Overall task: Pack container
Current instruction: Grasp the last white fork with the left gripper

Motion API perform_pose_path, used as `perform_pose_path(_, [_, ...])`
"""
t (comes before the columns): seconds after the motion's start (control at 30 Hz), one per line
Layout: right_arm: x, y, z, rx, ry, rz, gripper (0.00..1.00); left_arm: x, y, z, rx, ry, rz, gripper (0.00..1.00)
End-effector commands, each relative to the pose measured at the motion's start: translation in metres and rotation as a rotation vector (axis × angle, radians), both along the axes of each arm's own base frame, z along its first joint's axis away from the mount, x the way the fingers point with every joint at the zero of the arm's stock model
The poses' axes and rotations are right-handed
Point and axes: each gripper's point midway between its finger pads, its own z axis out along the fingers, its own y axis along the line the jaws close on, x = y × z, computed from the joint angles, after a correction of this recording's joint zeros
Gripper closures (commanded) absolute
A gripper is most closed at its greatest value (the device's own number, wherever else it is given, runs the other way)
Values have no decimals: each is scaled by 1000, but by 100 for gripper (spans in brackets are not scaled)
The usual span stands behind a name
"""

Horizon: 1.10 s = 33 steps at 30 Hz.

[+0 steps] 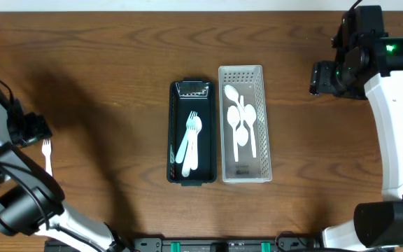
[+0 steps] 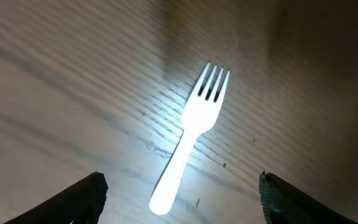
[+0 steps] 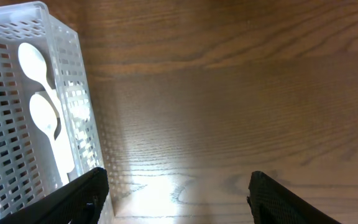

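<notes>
fork [image 2: 191,134]: flat on tabletop [image 2: 55,74], 12 o'clock of left end effector [image 2: 180,190], tines toward 1 o'clock, handle end between its fingers
left end effector: wide, empty
right end effector [image 3: 174,186]: wide, empty; white basket [image 3: 82,112] at its 9 o'clock
black container [image 1: 171,133]: 3 o'clock of fork, well apart

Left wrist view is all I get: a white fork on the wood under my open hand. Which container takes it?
Observer: The black bin at the table's middle already holds white cutlery, one piece with tines. The white basket beside it holds spoons.
Operator: Where is the bin from here?
Observer: Your fork lies near the left arm's edge of the table. The bin sits well off toward the right arm's side.
Operator: Is the right hand in the way?
Observer: No. The right hand hovers open and empty over bare wood, on the far side of the basket from the bin.
</notes>
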Motion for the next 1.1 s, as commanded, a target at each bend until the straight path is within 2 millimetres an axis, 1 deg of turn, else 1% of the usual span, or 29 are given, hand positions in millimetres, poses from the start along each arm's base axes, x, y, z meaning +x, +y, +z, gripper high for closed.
perform_pose_path(0.0, [0, 2, 0, 3, -1, 5, 24, -1, 1, -10, -19, 27, -111, 18])
perform_pose_path(0.13, [0, 2, 0, 3, -3, 5, 23, 2, -1, -22, -52, 40, -231, 17])
perform_pose_path(0.23, [0, 2, 0, 1, -3, 13, 23, 1, -2, -33, -74, 59, -273, 17])
perform_pose_path(0.43, [0, 1, 0, -7, -2, 26, 22, 1, -7, -55, -129, 82, -286, 17])
perform_pose_path(0.53, [0, 1, 0, -7, -2, 26, 21, 1, -7, -63, -140, 93, -285, 18])
perform_pose_path(0.73, [1, 1, 0, -7, -3, 25, 21, 8, -1, -68, -116, 70, -285, 19])
perform_pose_path(0.87, [1, 1, 0, -7, -3, 25, 21, 11, 1, -69, -105, 59, -285, 23])
perform_pose_path(1.07, [3, 1, 0, -7, -11, 25, 20, 4, -5, -80, -121, 74, -285, 23])
